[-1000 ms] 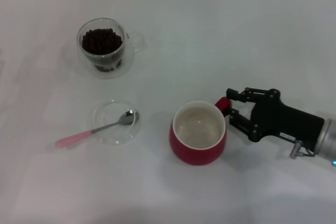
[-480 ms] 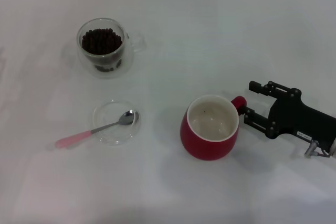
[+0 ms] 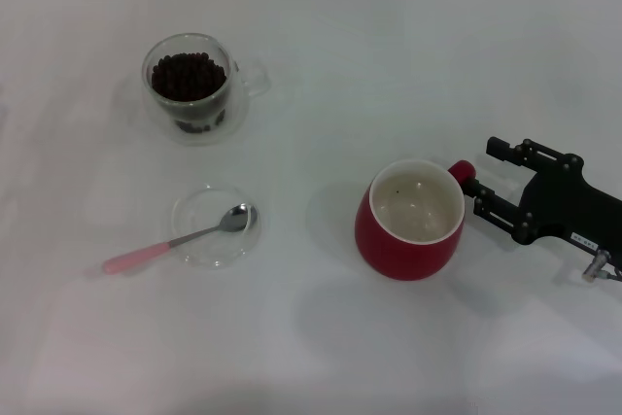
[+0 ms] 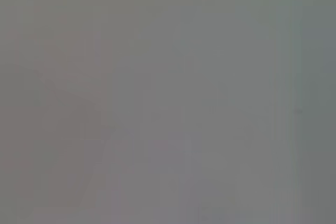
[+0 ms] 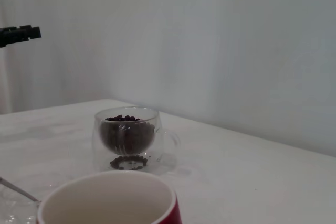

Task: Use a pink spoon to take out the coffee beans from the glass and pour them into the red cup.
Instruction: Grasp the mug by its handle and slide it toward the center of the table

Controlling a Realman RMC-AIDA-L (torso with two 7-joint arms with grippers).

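The red cup stands by the right hand — fingers open beside the handle — at the right of the white bench; little shows inside it beyond its white inside. The glass, far left, is filled with coffee beans. The pink spoon is laid with its bowl in a shallow clear dish — handle out on the bench. Only a fingertip of the left hand is seen.

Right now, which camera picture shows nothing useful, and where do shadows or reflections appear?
Left wrist view: a plain grey blur, nothing recognisable. Head view: even light, a soft shadow left of the red cup. Right wrist view: the glass is clear, with a faint shadow on the table.
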